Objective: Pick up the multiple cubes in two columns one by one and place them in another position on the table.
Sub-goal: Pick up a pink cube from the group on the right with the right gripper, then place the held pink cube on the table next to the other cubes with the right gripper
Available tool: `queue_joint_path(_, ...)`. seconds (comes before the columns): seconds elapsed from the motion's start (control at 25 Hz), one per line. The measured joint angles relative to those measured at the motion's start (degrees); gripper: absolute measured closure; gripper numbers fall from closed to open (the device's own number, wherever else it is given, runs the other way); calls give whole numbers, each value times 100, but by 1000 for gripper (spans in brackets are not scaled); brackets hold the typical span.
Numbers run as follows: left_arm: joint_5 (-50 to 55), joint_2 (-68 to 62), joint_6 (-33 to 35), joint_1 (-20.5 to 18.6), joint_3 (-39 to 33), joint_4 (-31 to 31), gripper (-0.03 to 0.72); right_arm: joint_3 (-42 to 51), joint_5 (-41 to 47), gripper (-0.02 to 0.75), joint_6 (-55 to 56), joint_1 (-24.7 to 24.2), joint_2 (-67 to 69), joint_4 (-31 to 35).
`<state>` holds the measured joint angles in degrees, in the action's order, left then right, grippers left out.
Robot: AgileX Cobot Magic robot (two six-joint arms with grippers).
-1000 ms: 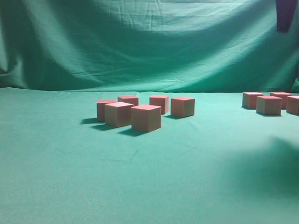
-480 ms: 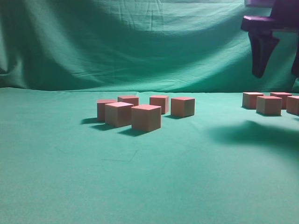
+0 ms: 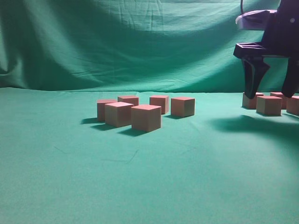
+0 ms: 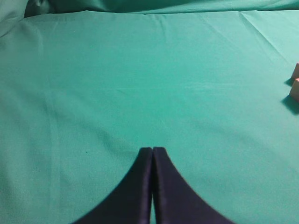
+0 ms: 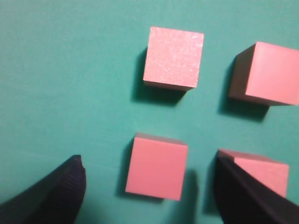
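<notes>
Cube orientation: the cubes (image 5: 157, 166) sit flat, pinkish-red faces up; equal sides, so no long axis can be told. In the right wrist view the four visible cubes stand two by two, each turned slightly differently from its neighbours.
Cube material and shape: matte square blocks, sharp edges, pinkish-red tops, tan-brown sides; the upper-left cube (image 5: 174, 57) shows a faint grainy sheen.
Right gripper state: the right gripper (image 3: 272, 91) has its jaws spread wide, nothing between the fingertips; black, tapered fingers (image 5: 51, 196).
Cube position relative to right gripper: one cube lies below the gap, between the two fingers, nearer the right-hand finger, apart from both. A second cube (image 5: 264, 170) is partly covered by the right-hand finger. Two more cubes lie beyond the fingertips, one ahead and one ahead-right (image 5: 266, 74).
Right gripper height: in the exterior view the fingertips hang just above the right-hand cluster (image 3: 268, 104); contact cannot be told.
Far group relative to right gripper: six cubes (image 3: 146, 117) in two slanting rows, well apart to the gripper's left.
Left gripper state: the left gripper (image 4: 152, 150) has its fingers pressed together, holding nothing.
Cubes relative to left gripper: only two cube edges (image 4: 295, 88) show, far ahead-right at the frame edge.
Table: the table (image 3: 140, 186) is covered in green cloth, slightly wrinkled.
Backdrop: draped green cloth (image 3: 117, 42) behind.
</notes>
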<state>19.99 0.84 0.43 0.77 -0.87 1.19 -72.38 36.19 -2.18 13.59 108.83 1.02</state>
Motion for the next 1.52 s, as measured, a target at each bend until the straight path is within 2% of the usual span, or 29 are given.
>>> queue_joint_path(0.48,0,0,0,0,0,0,688,0,-276,185,0,0,442,22)
queue_joint_path(0.6,0,0,0,0,0,0,688,0,-354,315,0,0,455,60)
queue_joint_path(0.72,0,0,0,0,0,0,688,0,-390,484,0,0,464,72)
queue_joint_path(0.84,0,0,0,0,0,0,688,-28,-344,479,-64,0,464,72)
queue_joint_path(1.2,0,0,0,0,0,0,688,-905,1371,479,-142,97,122,112)
queue_joint_path(1.52,0,0,0,0,0,0,688,-953,2841,479,24,930,-1279,112)
